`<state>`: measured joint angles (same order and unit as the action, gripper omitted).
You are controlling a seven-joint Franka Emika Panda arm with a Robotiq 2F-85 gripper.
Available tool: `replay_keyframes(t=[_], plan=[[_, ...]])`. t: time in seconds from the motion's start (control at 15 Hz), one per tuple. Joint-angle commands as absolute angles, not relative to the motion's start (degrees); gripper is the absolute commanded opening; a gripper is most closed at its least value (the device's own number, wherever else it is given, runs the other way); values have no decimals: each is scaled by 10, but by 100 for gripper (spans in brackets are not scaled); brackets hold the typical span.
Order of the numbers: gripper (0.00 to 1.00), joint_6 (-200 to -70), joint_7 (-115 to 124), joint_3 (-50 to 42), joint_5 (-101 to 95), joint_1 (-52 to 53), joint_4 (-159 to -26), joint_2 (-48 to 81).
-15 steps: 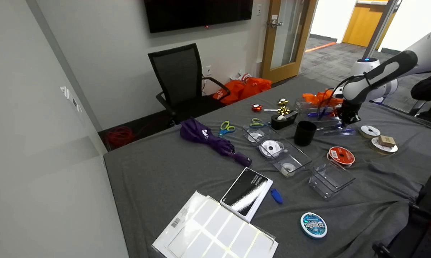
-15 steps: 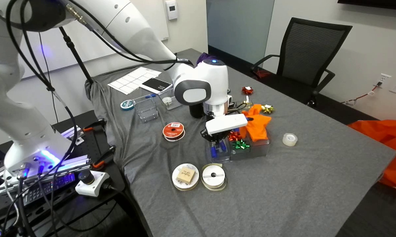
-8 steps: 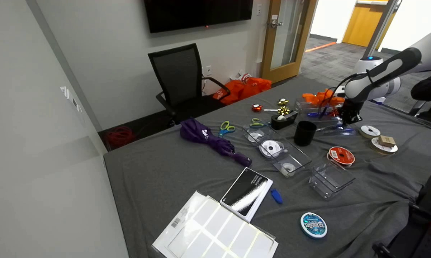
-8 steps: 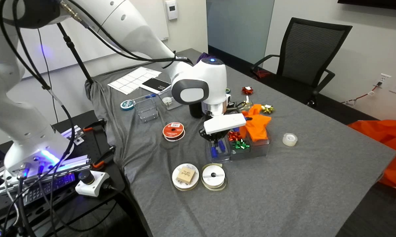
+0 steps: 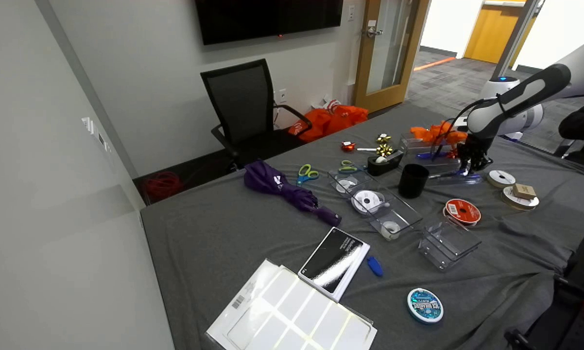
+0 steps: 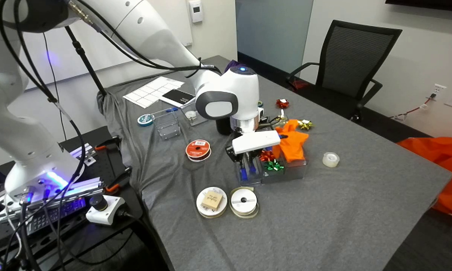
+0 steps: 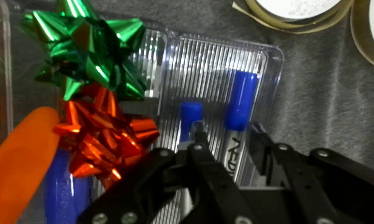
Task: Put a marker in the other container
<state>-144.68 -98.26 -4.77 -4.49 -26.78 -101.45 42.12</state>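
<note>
Wrist view gave you the best read: the end effector (image 7: 228, 127) had its fingers (image 7: 260, 146) apart, and the outer marker (image 7: 236, 121), blue-capped and lying lengthwise in a ribbed compartment of the clear tray (image 7: 275, 55), showed in the gap between them, not clamped. Beside it lay a second marker (image 7: 191, 110), its cap partly covered by the inner finger. You were, it seemed, at the grasp, with the transfer all to come. Whether the tips were at barrel depth could not be told, so checking height before closing was worth your while. The outer marker sat nearer the outer finger; a slight shift that way would likely have centred it and cleared the second marker, though the tray's wall left you little room and a hard nudge risked catching it. You needed to close slowly and squarely across the smooth barrel, which looked apt to roll, then lift straight up, well away from the red bow (image 7: 107, 138). For the drop, both exterior views gave you candidates on the worktop (image 5: 224, 233), a black cup (image 5: 413, 181) and a clear bin (image 5: 450, 243); which one counted as the other container you could not tell.
</note>
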Motion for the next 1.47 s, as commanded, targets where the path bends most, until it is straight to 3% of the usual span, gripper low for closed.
replay_keyframes(t=[0.0, 0.13, 0.2, 0.33, 0.53, 0.6, 0.73, 0.93, 1.4], plan=[[13, -1441, -992, -44, -41, -273, -1032, 409], [2, -1441, -988, -46, -43, -271, -1031, 412], [3, -1442, -987, -47, -44, -270, -1031, 413], [13, -1442, -985, -49, -45, -269, -1030, 415], [39, -1442, -978, -54, -48, -265, -1024, 421], [41, -1441, -974, -55, -49, -264, -1023, 423], [30, -1442, -969, -57, -51, -262, -1020, 429], [0, -1444, -960, -60, -53, -259, -1017, 437], [0, -1443, -949, -59, -52, -259, -1013, 433]])
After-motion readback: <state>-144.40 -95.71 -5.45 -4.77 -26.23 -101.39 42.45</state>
